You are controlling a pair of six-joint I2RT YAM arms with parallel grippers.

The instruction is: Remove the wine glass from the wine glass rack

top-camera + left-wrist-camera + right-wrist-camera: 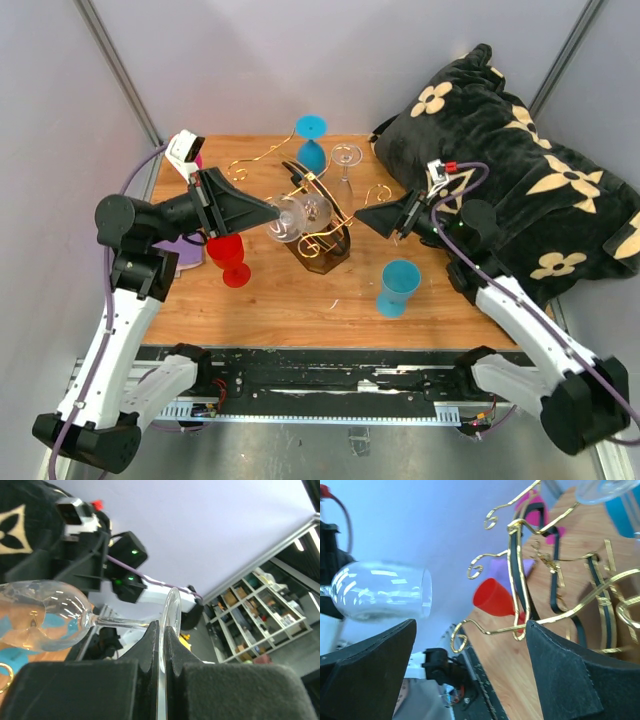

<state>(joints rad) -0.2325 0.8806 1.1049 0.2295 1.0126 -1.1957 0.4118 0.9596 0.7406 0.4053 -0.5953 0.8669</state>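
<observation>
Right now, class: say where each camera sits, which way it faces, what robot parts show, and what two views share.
Top external: above and behind the arms, looking down on the table; both arms show.
Left wrist: on the left arm, looking along the left gripper, shut on the foot of the wine glass.
Right wrist: on the right arm, looking past the open right gripper at the wine glass rack.
Shared: both wrist views show the wine glass.
</observation>
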